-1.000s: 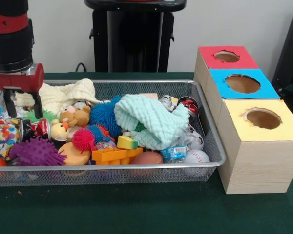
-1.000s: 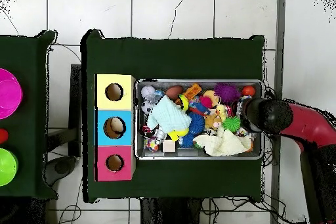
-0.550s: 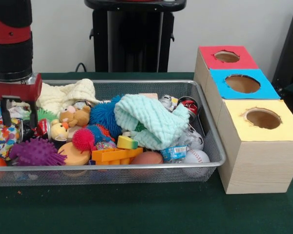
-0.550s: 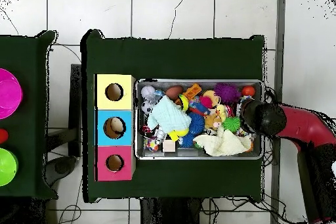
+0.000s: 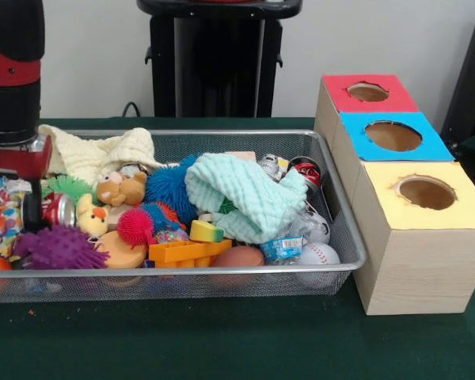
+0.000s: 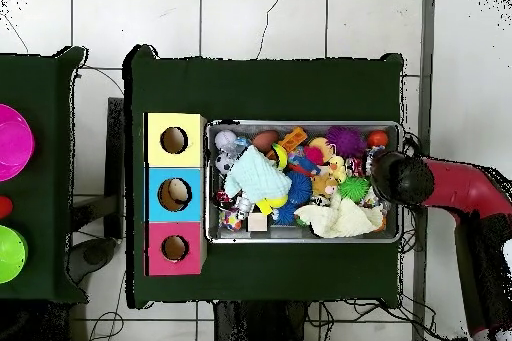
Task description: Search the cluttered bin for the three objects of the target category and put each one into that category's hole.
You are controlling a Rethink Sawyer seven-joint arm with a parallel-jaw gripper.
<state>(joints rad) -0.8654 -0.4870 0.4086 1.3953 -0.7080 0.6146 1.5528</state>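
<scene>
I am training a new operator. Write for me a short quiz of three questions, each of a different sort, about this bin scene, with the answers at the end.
1. True or false: the mint green cloth lies on top of other items in the wire mesh bin.
2. Which colour is the top of the box section nearest the camera in the front view? A) red B) blue C) yellow
3. Fill in: the purple spiky ball lies at the same end of the bin as the ______.

Key
1. True.
2. C, the yellow section; the blue section is in the middle and the red section is farthest.
3. gripper, which is low over that end.
</scene>
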